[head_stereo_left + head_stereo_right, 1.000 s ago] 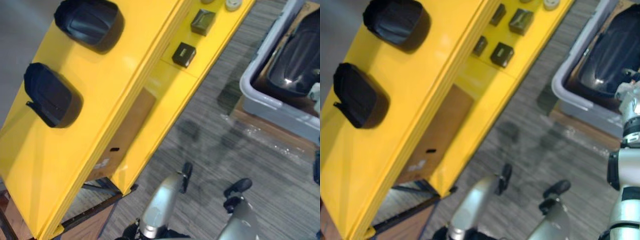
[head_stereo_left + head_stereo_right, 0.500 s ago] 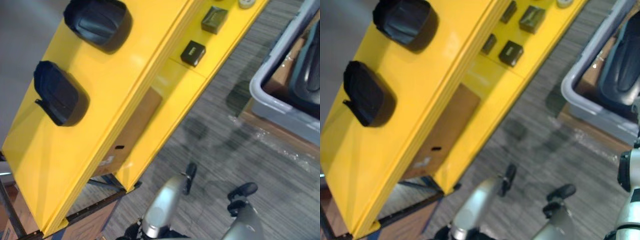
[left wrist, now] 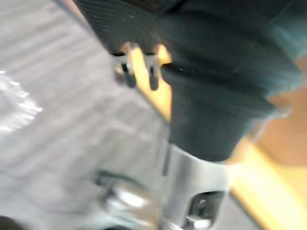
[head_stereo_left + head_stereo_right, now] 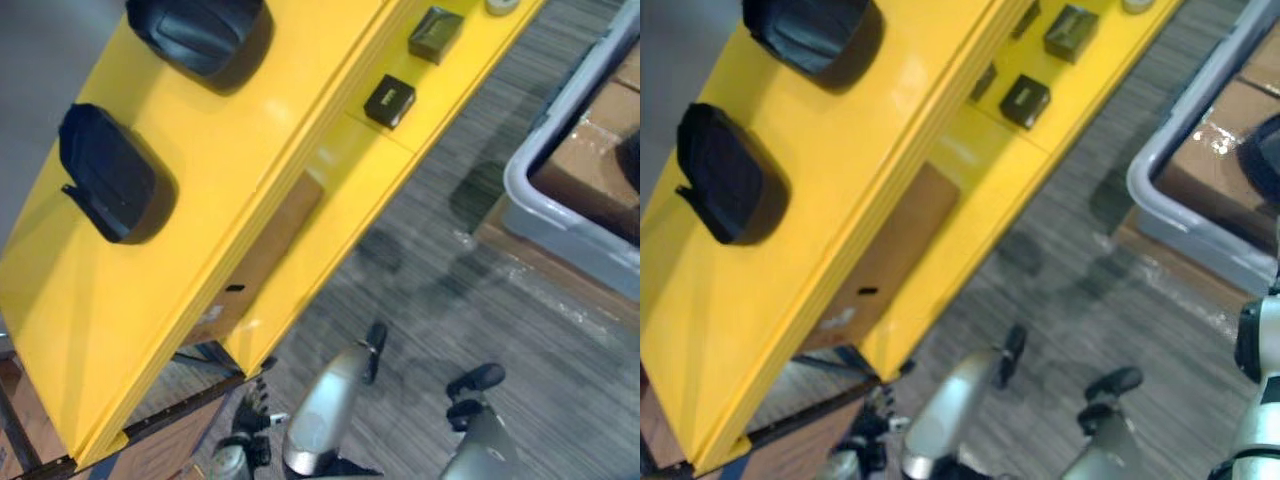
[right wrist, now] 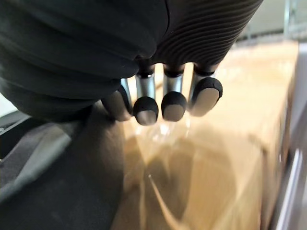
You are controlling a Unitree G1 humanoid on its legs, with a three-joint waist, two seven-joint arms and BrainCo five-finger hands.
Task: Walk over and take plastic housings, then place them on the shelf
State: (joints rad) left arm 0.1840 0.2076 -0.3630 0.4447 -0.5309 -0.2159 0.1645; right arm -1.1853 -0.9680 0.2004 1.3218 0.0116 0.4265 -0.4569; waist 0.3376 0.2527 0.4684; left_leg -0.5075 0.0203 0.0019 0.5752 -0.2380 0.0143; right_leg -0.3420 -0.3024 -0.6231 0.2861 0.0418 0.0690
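Upper housing (image 4: pixel 196 28) on the yellow shelf (image 4: pixel 250 180): cropped by the top edge. Grey bin (image 4: pixel 560 205) and a dark housing (image 4: pixel 1265 150) seen against it (a sliver only): cropped at right. Left hand (image 4: pixel 248 425): blurred, grip unreadable.

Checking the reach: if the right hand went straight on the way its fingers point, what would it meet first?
The right hand would likely meet the brown cardboard in the grey bin, beside the black housing; depth unclear.
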